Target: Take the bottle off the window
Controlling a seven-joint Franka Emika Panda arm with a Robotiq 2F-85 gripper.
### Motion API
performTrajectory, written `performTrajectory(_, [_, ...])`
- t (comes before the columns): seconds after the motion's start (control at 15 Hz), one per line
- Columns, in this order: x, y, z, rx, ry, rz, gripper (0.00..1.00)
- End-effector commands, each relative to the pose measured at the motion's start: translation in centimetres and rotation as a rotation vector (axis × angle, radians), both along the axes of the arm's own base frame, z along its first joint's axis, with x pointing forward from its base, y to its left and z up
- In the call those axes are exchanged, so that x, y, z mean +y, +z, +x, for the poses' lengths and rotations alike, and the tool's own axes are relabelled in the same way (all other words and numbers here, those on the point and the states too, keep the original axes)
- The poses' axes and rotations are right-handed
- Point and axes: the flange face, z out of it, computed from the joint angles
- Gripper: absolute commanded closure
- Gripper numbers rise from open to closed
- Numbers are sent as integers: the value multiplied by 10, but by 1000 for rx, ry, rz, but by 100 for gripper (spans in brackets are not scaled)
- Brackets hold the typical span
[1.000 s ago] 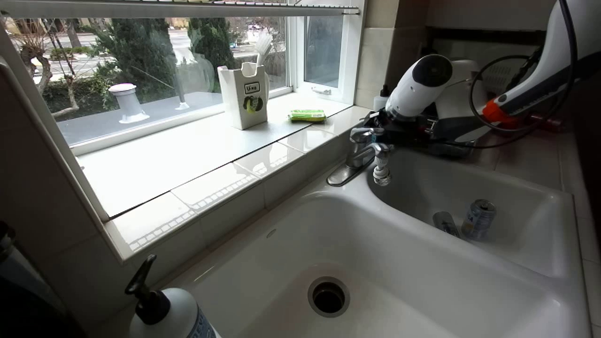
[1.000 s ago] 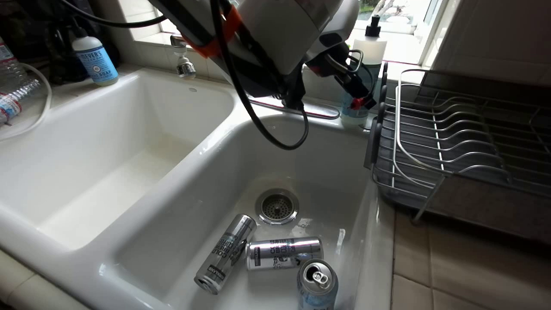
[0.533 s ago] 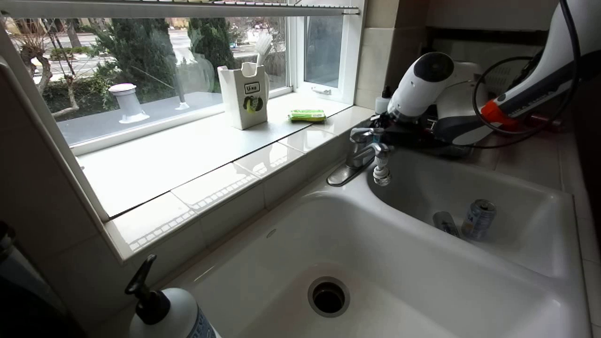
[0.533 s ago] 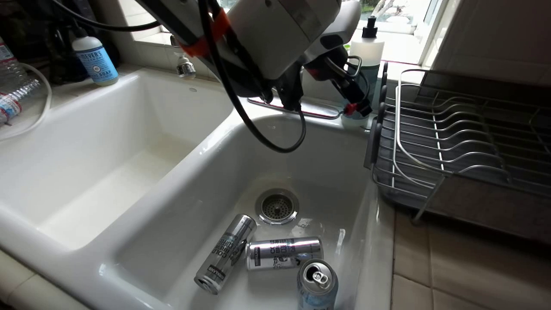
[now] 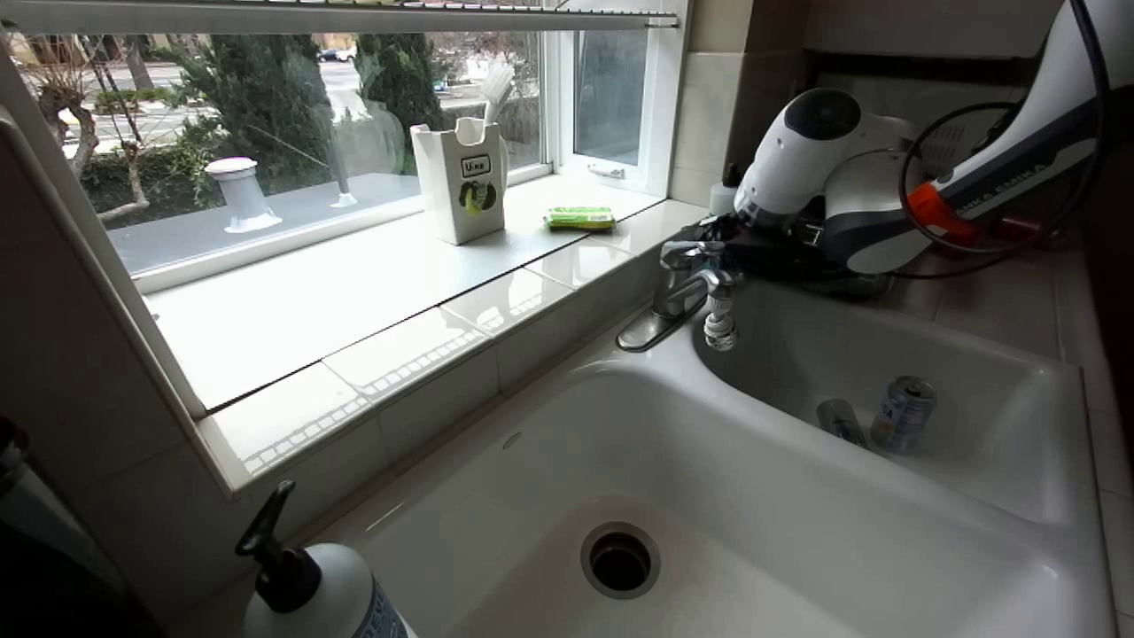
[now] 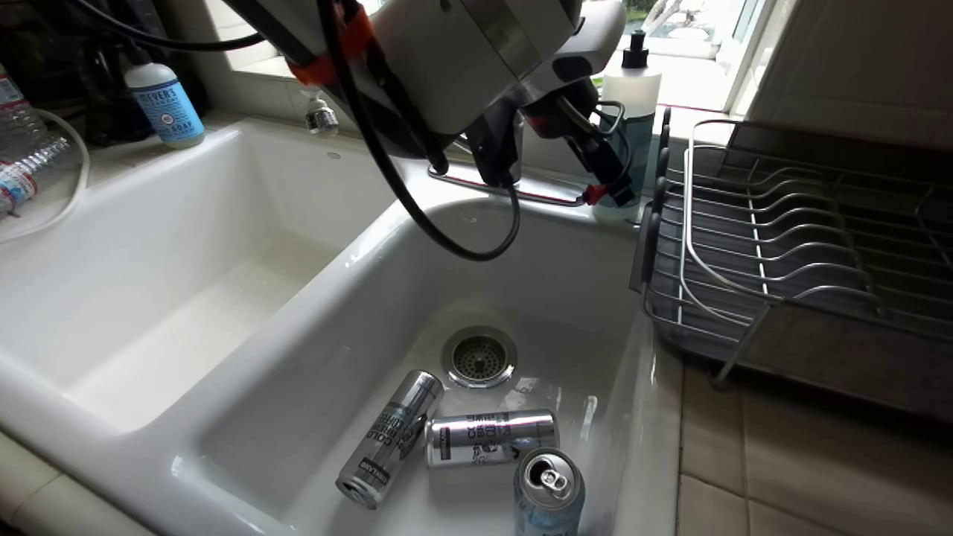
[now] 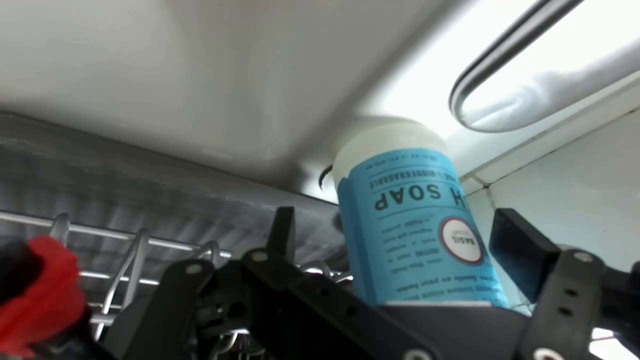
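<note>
Your black gripper [image 7: 397,232] stands spread, flanking the upright, clear plastic bottle [image 6: 640,123], black cap [image 6: 635,53] upward, blue label [image 7: 412,225] reading "SOAP" and "BASIL".

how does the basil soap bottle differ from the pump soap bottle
Top: the basil soap bottle has a short, straight black cap; the pump soap bottle has a black pump with a spout reaching sideways.
Position: the basil soap bottle stands beside the dish rack, framed by the open hand in the wrist view; the pump soap bottle stands apart from both.
Both stand roughly upright, with blue labels reading SOAP.
</note>
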Motion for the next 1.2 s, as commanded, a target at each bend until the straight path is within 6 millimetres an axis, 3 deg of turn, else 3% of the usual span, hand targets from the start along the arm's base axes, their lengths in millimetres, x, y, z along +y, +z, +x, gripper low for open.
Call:
performTrajectory(0.0, [3, 3, -11, 44, -6, 27, 0])
performTrajectory(1.13, [12, 31, -38, 178, 197, 110, 0])
